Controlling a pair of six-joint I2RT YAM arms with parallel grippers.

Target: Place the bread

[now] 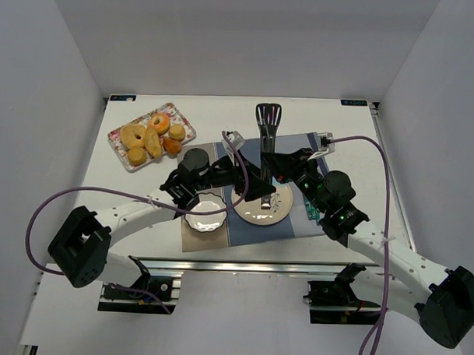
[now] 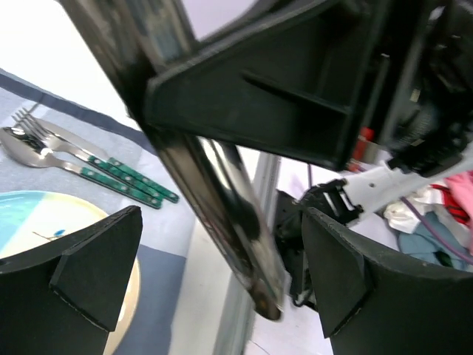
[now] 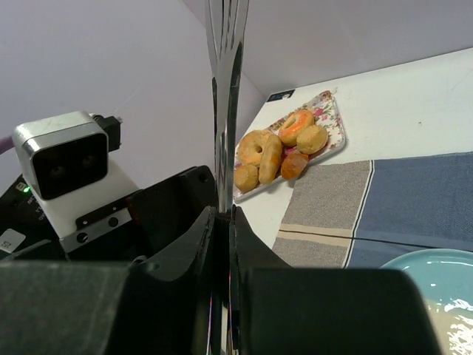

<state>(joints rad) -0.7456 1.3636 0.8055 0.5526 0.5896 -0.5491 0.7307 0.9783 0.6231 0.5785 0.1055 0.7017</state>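
The bread (image 1: 153,143), a long golden roll, lies on the flowered tray (image 1: 181,117) at the back left among doughnuts and small buns. In the right wrist view the bread (image 3: 270,157) leans against a doughnut. My right gripper (image 1: 271,160) is shut on the shiny handle of a black slotted spatula (image 1: 268,120), held above the placemat. Seen from that wrist, the spatula (image 3: 224,89) stands edge-on, pinched in the gripper (image 3: 224,222). My left gripper (image 1: 251,187) is open, and its fingers (image 2: 96,266) stand wide on either side of the handle's lower end (image 2: 244,244).
A dinner plate (image 1: 281,216) and a small white dish (image 1: 204,218) sit on the blue and grey placemat (image 1: 304,145). A fork and spoon with green handles (image 2: 96,170) lie right of the plate. The tray also holds doughnuts (image 1: 133,133) and round buns (image 1: 177,132).
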